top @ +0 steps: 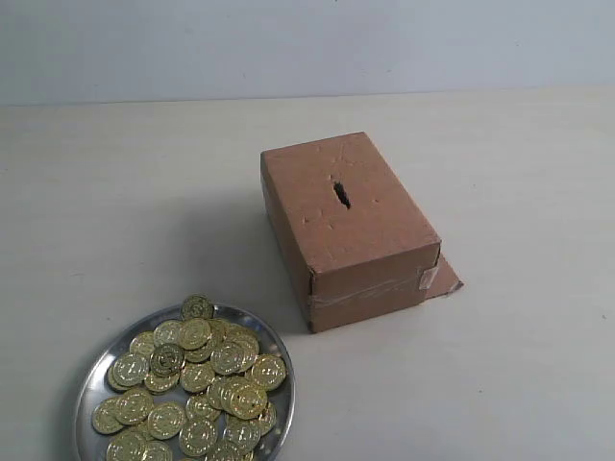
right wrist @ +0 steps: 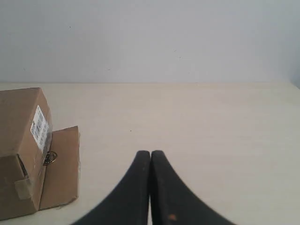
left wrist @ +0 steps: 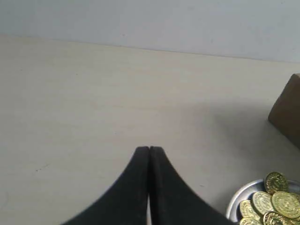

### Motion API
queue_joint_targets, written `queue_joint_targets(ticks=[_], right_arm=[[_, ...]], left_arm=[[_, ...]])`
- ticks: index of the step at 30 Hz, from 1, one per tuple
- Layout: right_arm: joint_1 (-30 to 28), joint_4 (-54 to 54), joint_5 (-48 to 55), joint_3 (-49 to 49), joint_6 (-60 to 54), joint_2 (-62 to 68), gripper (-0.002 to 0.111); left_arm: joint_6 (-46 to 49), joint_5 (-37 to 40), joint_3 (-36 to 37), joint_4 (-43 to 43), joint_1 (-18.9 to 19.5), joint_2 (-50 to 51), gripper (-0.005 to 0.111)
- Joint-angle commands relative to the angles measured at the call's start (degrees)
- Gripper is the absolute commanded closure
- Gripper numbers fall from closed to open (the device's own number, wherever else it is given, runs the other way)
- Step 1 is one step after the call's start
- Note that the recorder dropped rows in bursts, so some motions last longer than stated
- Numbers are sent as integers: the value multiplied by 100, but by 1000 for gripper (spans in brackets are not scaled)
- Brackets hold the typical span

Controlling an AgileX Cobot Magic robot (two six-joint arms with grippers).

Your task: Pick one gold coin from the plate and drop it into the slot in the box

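dozens of gold coins heap on the plate, at seven o'clock from the box. left gripper and right gripper are both closed, empty. best open left, then take the lone coin at the plate's twelve o'clock.

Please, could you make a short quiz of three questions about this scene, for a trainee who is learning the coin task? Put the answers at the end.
1. True or false: the left pincer and the right pincer are both shut, with nothing held between the fingers.
2. Where on the box is the slot? A) in its top face B) in its taped end C) in its underside
3. Fill the gap: the gold coins lie heaped on the round metal ____.

Key: 1 true; 2 A; 3 plate.
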Motion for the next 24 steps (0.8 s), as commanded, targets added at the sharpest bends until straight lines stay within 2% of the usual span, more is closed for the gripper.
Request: queue_joint_targets(ticks=[1,3,4,5,6,8,9,14,18,20,24], right_arm=[[-32,-53,-92,34,-67,-28,108],[-32,-31,-187,34,-67,-28,108],[-32,87,-386,34,-35,-28,108],[-32,225,-533,34,-35,-28,108],[-32,753,-853,34,52,-28,108],[-32,1579,-1251,34,349,-28,108],[-32,1751,-1371,34,420,-28,108],[-32,2750,-1772,34,511,-28,108],[-32,2982,-1835,34,773,-28,108],[-32,3007,-1502,-43,814,-28,108],[-32,2966,-261,-1025,475,-12,108]], left_arm=[[180,-82,-5,322,13,-34,107],[-14,-185,-5,59,13,-34,107],[-337,-476,-5,-692,13,-34,107],[-309,-659,-5,-802,13,-34,107],[-385,-1119,-5,-1091,13,-34,107],[-812,-1562,-5,-2184,13,-34,107],[-812,-1611,-5,-2442,13,-34,107],[-812,-1636,-5,-2521,13,-34,107],[-812,-1504,-5,-2604,13,-34,107],[-812,-1298,-5,-2719,2,-34,107],[-632,-586,-229,-2897,-9,-34,107]])
